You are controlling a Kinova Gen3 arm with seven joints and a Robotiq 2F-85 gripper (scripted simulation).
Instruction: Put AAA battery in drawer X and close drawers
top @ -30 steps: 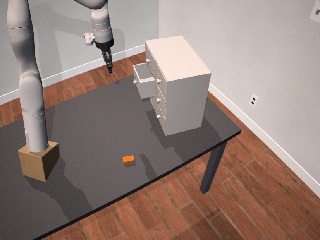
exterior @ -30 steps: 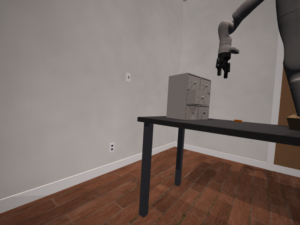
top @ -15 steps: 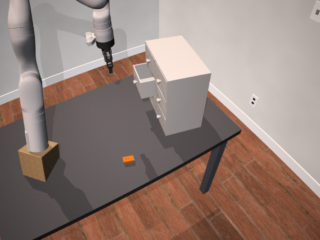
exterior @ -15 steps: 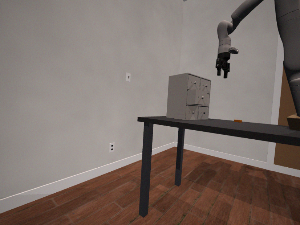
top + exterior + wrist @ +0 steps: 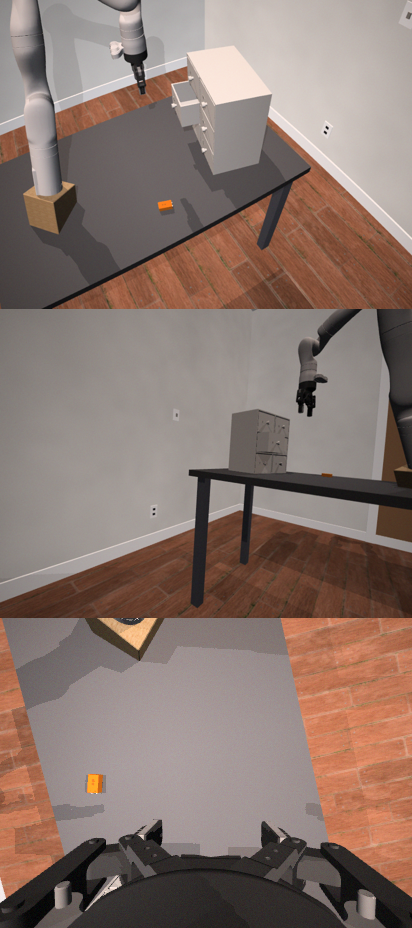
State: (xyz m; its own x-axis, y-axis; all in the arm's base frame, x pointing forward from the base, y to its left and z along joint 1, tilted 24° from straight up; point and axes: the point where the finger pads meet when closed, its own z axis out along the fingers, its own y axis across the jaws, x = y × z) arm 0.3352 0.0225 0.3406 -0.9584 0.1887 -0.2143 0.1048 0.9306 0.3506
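Note:
The small white chest [image 5: 229, 102] stands at the table's far right; it also shows in the exterior view [image 5: 258, 441]. One middle-row drawer [image 5: 185, 102] is pulled out, and its floor is hidden from me. I see no X mark. My gripper [image 5: 141, 89] is open and empty, high above the table, left of the open drawer and pointing down. It also shows in the exterior view [image 5: 306, 410] and the wrist view [image 5: 215, 828]. A small orange block [image 5: 165, 205] [image 5: 94, 783] lies near the table's front edge. I see no round AAA battery in any view.
The arm's wooden base block [image 5: 50, 206] stands at the table's left. The other drawers of the chest look pushed in. The table's far edge lies below the gripper, with wooden floor beyond it.

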